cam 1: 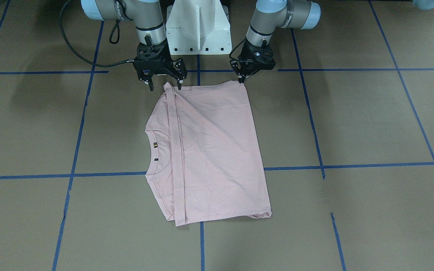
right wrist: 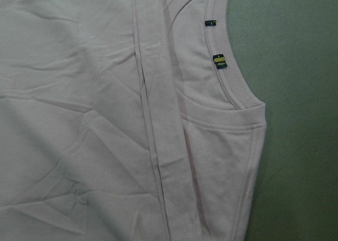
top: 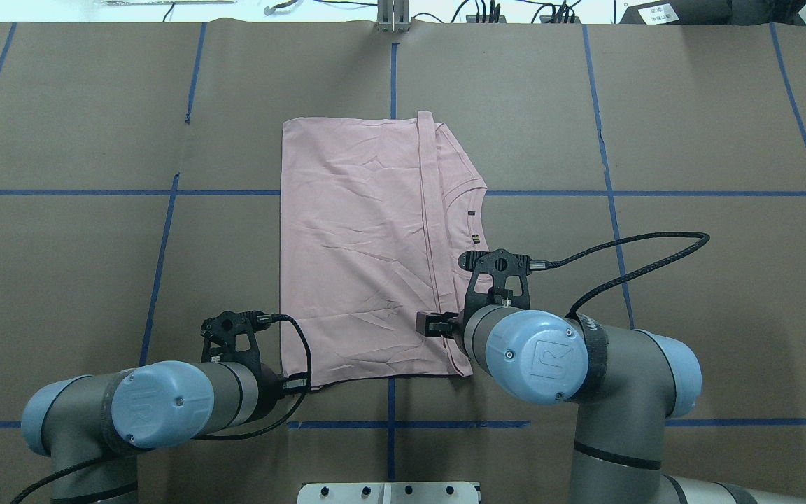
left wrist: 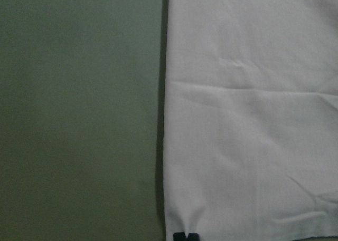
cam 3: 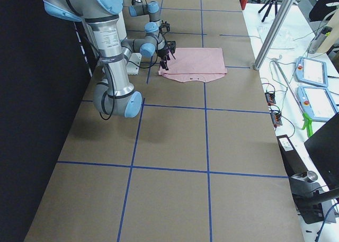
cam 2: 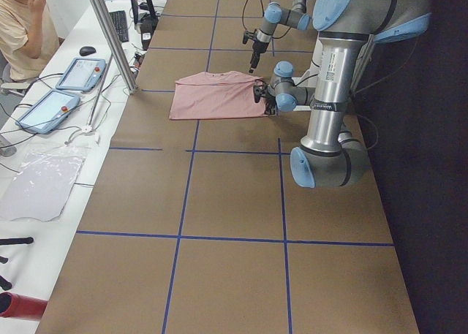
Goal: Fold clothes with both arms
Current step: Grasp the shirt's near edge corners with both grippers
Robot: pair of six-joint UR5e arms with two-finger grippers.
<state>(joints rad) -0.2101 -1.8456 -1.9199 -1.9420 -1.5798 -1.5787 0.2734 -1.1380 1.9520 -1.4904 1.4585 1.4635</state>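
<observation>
you have the pale pink t-shirt (cam 1: 217, 150) lying flat on the tabletop (cam 1: 352, 120), midway along its length and nearer the far edge than the robot-side edge. it is folded in half: the hem band (cam 1: 177, 150) lies across the chest just short of the ribbed collar (cam 1: 150, 152), which faces the tabletop end on the robot's right. the folded edge faces the end on the robot's left. two small tags (cam 1: 155, 145) show inside the collar. the cloth carries light creases.

your left gripper (cam 1: 242, 79) sits at the shirt's corner nearest the robot on the folded side. its jaws are drawn together to a point on that corner, and the left wrist view shows the tips right on the cloth's edge.

your right gripper (cam 1: 165, 86) hangs at the other robot-side corner, where the hem band ends. its jaws are spread wide and hold nothing. one finger is over the shirt's edge and the other is off the cloth, over bare tabletop. neither finger touches down.

blue tape lines (cam 1: 352, 69) cross the tabletop, and a black cable (cam 1: 74, 45) loops from the right arm's wrist.
</observation>
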